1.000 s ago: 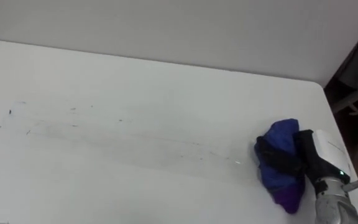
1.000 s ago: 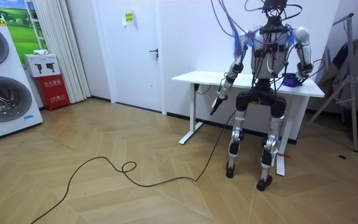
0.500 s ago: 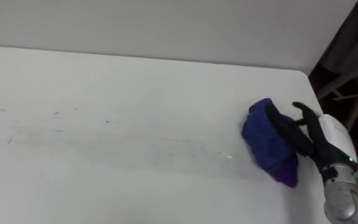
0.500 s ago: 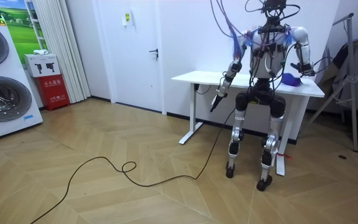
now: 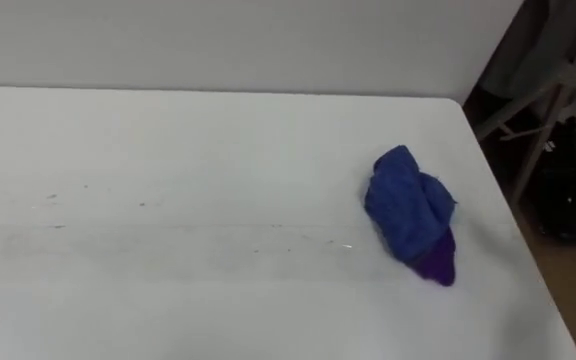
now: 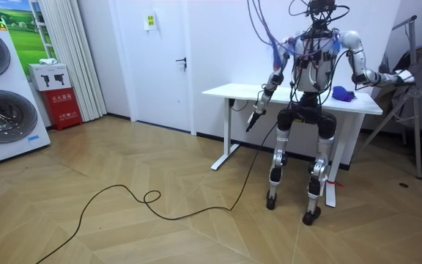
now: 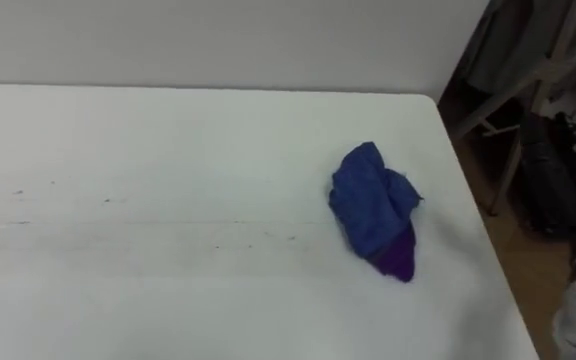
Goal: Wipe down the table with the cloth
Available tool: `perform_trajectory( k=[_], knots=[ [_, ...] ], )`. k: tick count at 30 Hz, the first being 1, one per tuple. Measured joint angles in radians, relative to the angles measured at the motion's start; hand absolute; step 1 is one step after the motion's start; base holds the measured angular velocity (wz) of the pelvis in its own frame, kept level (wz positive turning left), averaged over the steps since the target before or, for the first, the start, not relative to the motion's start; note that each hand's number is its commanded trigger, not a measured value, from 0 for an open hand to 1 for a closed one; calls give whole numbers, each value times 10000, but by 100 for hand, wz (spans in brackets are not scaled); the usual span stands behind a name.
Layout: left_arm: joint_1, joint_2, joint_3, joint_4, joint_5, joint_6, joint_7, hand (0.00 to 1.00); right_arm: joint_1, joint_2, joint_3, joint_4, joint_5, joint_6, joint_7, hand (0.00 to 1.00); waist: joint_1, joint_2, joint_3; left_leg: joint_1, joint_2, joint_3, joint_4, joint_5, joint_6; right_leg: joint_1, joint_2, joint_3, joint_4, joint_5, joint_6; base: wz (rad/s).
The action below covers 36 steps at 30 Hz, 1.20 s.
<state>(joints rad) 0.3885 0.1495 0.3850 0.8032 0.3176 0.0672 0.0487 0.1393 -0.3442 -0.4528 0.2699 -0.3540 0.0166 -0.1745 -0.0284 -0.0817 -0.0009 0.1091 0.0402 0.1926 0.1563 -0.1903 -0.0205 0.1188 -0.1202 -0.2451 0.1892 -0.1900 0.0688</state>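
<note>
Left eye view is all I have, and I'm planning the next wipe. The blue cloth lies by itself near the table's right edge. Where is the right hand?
Observer: In the room view, the right hand is held out sideways beyond the end of the table, well away from the cloth.
Operator: And the left hand?
Observer: The left hand hangs at the robot's side, below the tabletop.
Operator: Is anything close to the outstretched arm?
Observer: Yes, a metal rack stands right by that hand, on the room view's right.
</note>
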Motion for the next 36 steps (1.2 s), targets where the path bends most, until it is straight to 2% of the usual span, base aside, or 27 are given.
perform_trajectory(
  k=[4,5,9,12,13,14,15,18,21,24,26,29,32,36],
  knots=[
    [46,2,452,6,0,92,12,0,18,-26,-950,1505,209,209,-255,0,-181,-111,-59,-2,10,16,-15,-32,16,-58,6,56,54,0,0,-5],
    [152,45,464,-1,0,150,49,0,32,-29,-1170,1865,397,299,-382,0,-261,-213,-27,25,11,19,3,-47,18,-23,2,46,73,0,0,0],
    [203,235,497,3,8,164,71,0,65,-164,-1383,3668,1223,296,-738,0,-443,-280,-36,56,20,38,70,-74,25,35,-4,61,160,0,0,0],
    [167,229,618,-5,5,163,84,0,177,-164,-1405,5183,1827,343,-738,0,-500,-240,-42,41,36,80,122,-103,32,-11,-7,51,157,0,0,-3],
    [145,229,622,5,3,162,97,0,287,-166,-1404,5947,2008,359,-734,0,-488,-283,-67,48,50,80,137,-135,25,-10,2,42,158,-1,2,0],
    [139,227,610,46,-3,163,107,0,377,-163,-1351,6687,2095,507,-710,0,-460,-280,-78,56,58,80,115,-153,19,12,8,36,157,-1,2,0],
    [135,225,610,173,1,183,108,0,504,-153,-1197,7204,2127,709,-649,0,-443,-262,-78,52,58,85,104,-156,19,10,11,56,153,-1,2,0],
    [145,196,603,240,13,421,108,0,829,-128,-968,8602,2353,910,-371,0,-445,-174,-121,59,56,79,128,-156,20,52,13,52,132,-1,2,0],
    [151,188,439,359,2,452,108,0,1147,-41,-678,9352,2415,1141,-139,0,-415,-70,-155,131,56,45,128,-171,17,66,11,-7,136,-1,2,0],
    [-68,189,167,737,-14,560,113,0,1400,384,-253,9857,2354,1412,79,0,-470,37,-140,151,56,-50,129,-202,18,163,11,-89,130,-1,2,5],
    [-130,164,-386,824,-15,667,88,0,1376,797,293,10123,2410,1752,462,0,-434,96,-128,208,60,-49,123,-211,14,208,15,-64,124,-1,2,0],
    [-120,117,-766,831,9,763,95,0,1316,1171,979,10142,2288,1867,889,0,-411,174,-123,256,58,-45,168,-224,19,278,22,-42,101,0,1,-1],
    [-328,92,-1037,979,10,766,171,0,1152,1240,1793,10027,2248,1908,1157,0,-205,317,-117,253,54,-45,195,-238,22,301,24,-32,82,3,-5,0],
    [-591,-47,-1348,1230,19,768,211,0,757,1251,2363,10016,2201,1916,1339,0,72,495,-84,254,49,-86,196,-238,25,343,24,-76,40,3,-5,3]
  ],
)
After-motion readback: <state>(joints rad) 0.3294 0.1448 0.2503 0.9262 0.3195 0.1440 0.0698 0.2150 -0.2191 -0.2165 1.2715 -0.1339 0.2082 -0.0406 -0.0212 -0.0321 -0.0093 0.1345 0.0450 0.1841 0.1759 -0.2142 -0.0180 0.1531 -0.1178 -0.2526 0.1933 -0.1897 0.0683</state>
